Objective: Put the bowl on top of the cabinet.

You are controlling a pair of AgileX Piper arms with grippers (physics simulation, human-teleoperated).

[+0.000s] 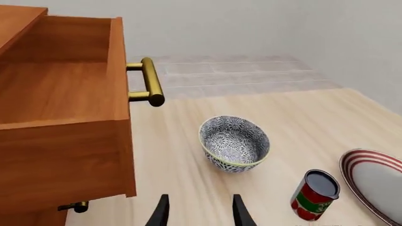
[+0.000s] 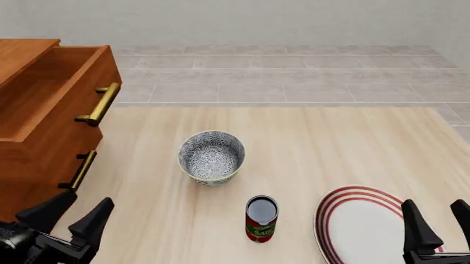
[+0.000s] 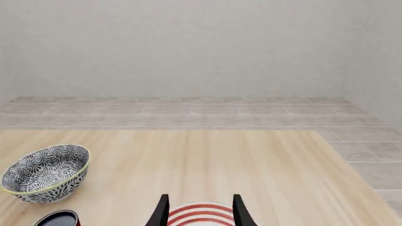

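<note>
We found the bowl [image 2: 211, 156] upright on the table [image 2: 331, 148], just beside the cabinet [image 2: 37, 132]. It looked rigid, glazed, probably slick — we judged the rim the best hold. The left gripper [image 2: 72, 213] (jaws apart, empty) sat nearest; the right gripper [image 2: 435, 217] was likewise spread.

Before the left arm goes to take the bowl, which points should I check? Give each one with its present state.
1. Left gripper open, nothing in it: ok.
2. Bowl upright on the table, nothing inside: ok.
3. Can apart from the bowl: ok.
4. Cabinet top drawer closed: not ok, it stands open.
5. Cabinet top free: cannot tell.
6. Right gripper away from the bowl, over the plate: ok.
</note>
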